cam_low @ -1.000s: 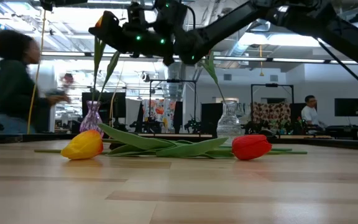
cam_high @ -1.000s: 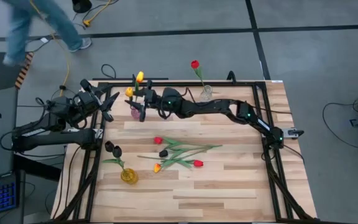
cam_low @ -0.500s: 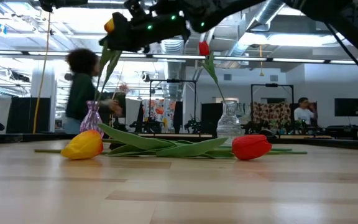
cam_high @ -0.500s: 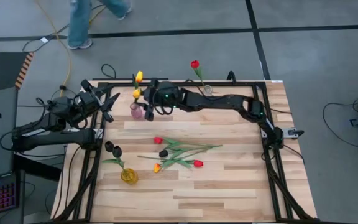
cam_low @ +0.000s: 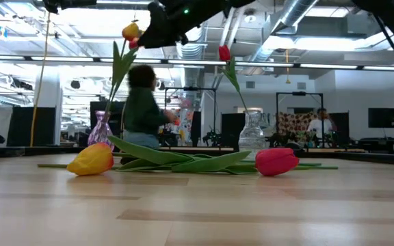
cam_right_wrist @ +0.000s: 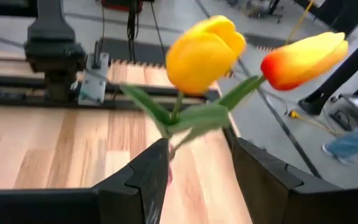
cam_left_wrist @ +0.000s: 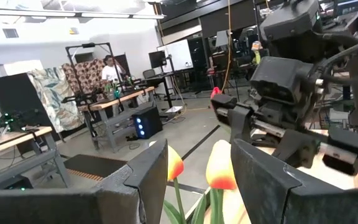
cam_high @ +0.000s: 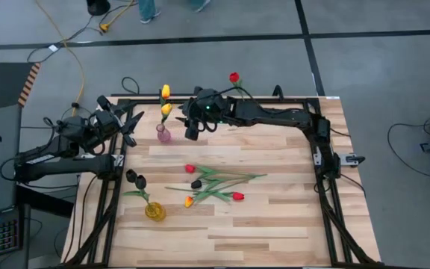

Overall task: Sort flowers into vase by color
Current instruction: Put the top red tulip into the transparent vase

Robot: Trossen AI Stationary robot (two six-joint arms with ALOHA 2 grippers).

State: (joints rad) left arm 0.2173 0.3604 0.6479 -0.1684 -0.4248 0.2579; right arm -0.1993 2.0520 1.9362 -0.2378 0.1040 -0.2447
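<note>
As right pincer (cam_high: 191,128) gapes – yellow tulips (cam_high: 166,101) just beside, unheld

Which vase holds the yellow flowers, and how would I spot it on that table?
Look at the wooden table from above and go to its far edge, left of the middle, just in front of the right claw. There stands a small pink vase with two yellow-orange tulips. The clear vase holds one red tulip, and the yellow vase holds near-black ones.
</note>
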